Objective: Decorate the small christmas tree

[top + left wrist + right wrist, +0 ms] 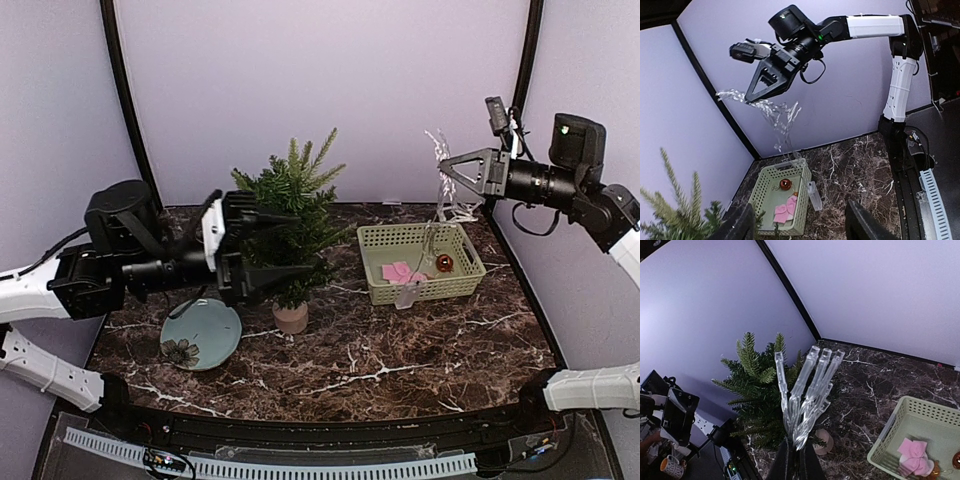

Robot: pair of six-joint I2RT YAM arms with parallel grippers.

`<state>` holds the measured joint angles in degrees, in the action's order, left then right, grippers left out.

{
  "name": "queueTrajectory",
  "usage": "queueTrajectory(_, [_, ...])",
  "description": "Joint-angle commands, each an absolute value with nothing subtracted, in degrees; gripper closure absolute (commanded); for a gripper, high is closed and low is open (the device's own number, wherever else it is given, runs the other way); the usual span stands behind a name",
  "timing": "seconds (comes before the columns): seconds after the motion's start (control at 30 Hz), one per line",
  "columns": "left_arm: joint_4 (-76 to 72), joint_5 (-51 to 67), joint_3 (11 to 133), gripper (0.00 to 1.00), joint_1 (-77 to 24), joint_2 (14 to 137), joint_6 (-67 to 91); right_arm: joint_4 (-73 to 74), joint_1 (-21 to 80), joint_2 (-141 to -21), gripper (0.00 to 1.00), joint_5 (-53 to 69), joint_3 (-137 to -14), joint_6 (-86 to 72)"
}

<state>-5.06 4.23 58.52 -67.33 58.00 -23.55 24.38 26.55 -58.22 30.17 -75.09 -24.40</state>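
Left tool (305, 243), jaws apart, crowds tree (295, 180) between plate (200, 335) and basket (420, 290).

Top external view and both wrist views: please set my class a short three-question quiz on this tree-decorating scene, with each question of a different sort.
1. True or false: the right gripper is shut on the clear light string.
2. What lies in the green basket? A) a pink bow and a red-brown bauble; B) a pair of scissors; C) a second tree.
3. Fill the gap: in the top view, the blue plate lies to the ___ of the pot of the small christmas tree.

Key: 1 true; 2 A; 3 left.
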Motion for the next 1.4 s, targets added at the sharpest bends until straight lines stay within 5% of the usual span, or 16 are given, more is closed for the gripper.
queueTrajectory(0.0, [-5.16,-2.74,65.61,0.36,-73.46,68.49,-34.28,19.28,28.57,-55.2,1.0,32.11,-70.53,-30.47])
queueTrajectory(0.43, [-12.37,-1.2,76.68,0.46,-74.61,90.34,-32.51,13.7,34.56,-51.91,1.0,31.57,-60.05,-35.61])
queueTrajectory(0.9, [-14.23,-0.21,80.9,0.58,-74.62,97.63,-33.14,9.4,36.21,-52.36,1.0,32.63,-55.54,-37.64])
queueTrajectory(1.1, [-13.88,-0.2,80.85,0.69,-74.62,97.7,-33.81,8.42,36.21,-52.85,1.0,33.13,-55.24,-38.04])
queueTrajectory(1.37, [-16.0,-0.26,78.69,1.0,-75.23,93.6,-32.95,7.98,36.22,-53.53,1.0,32.62,-53.49,-37.87])
